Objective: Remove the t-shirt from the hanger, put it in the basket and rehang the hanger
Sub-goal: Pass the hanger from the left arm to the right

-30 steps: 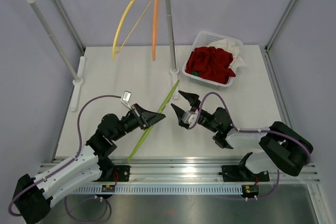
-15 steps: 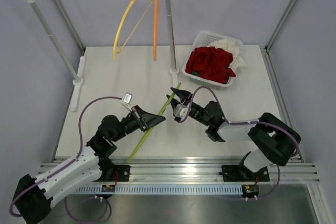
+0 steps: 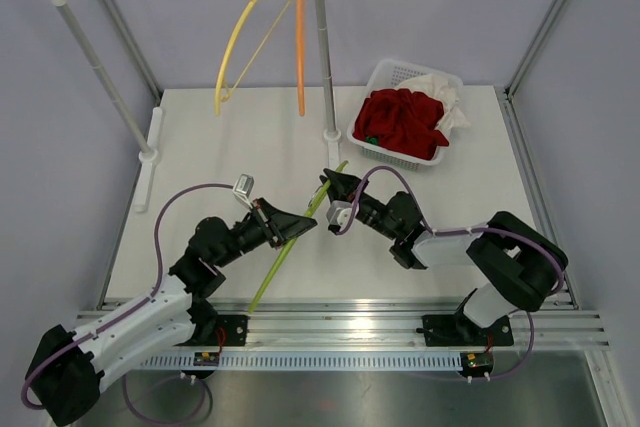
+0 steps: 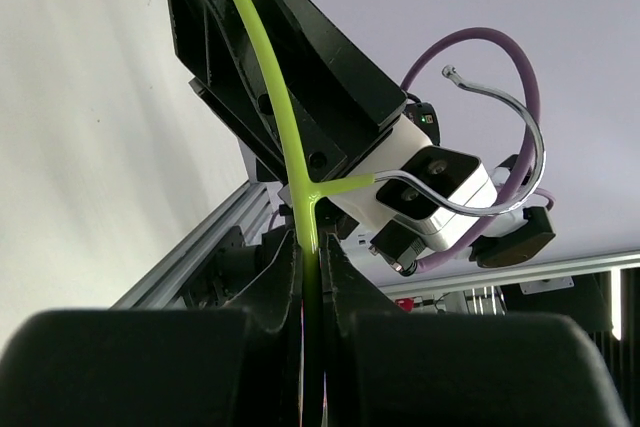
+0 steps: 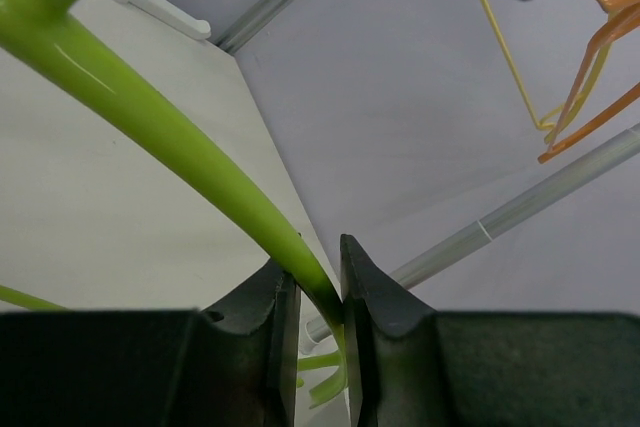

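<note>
Green hanger (image 3: 272, 267) is bare in the top view. The red shirt (image 3: 400, 122) sits in the basket (image 3: 372, 152) at two o'clock. Left wrist view: the left tool (image 4: 312, 257) is clenched on the hanger. Right wrist view: the right tool (image 5: 312, 292) pinches it too. If they pull opposite ways, it might bend or snap.

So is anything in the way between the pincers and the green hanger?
Nothing visible is. The left pincer and the right pincer are each shut right on the green hanger. No shirt hangs on it; a red shirt lies in the basket.
</note>
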Action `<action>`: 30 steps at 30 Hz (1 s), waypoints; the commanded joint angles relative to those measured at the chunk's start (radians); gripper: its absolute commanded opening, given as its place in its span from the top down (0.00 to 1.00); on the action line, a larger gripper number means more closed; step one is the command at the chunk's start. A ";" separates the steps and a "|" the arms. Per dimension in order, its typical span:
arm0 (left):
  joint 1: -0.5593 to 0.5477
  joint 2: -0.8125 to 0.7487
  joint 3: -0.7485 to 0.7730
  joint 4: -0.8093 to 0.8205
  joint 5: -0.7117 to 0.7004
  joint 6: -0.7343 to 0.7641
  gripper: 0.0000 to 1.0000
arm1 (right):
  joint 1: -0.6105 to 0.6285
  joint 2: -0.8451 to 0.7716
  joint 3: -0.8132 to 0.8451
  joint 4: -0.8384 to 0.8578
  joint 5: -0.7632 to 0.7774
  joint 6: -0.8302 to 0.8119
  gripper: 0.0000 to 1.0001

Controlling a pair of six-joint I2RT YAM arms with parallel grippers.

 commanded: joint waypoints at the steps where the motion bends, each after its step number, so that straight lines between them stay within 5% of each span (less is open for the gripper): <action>1: 0.000 0.000 -0.007 0.128 0.070 0.044 0.99 | 0.011 -0.070 0.021 0.177 -0.051 0.086 1.00; 7: 0.004 0.007 -0.003 0.128 0.068 0.069 0.82 | 0.011 -0.165 0.025 0.028 -0.070 0.100 1.00; 10: 0.006 0.020 0.007 0.120 0.071 0.092 0.58 | 0.011 -0.200 0.025 -0.024 -0.074 0.100 1.00; 14: 0.006 0.043 0.034 0.088 0.074 0.148 0.42 | 0.011 -0.260 0.028 -0.112 -0.085 0.100 1.00; 18: 0.006 0.027 0.080 -0.033 0.050 0.275 0.32 | 0.011 -0.319 0.034 -0.233 -0.108 0.091 1.00; 22: 0.006 -0.052 0.152 -0.187 -0.027 0.395 0.08 | 0.011 -0.374 0.044 -0.377 -0.135 0.095 1.00; 30: 0.004 -0.137 0.243 -0.366 -0.125 0.628 0.01 | 0.017 -0.386 0.143 -0.661 -0.128 0.103 1.00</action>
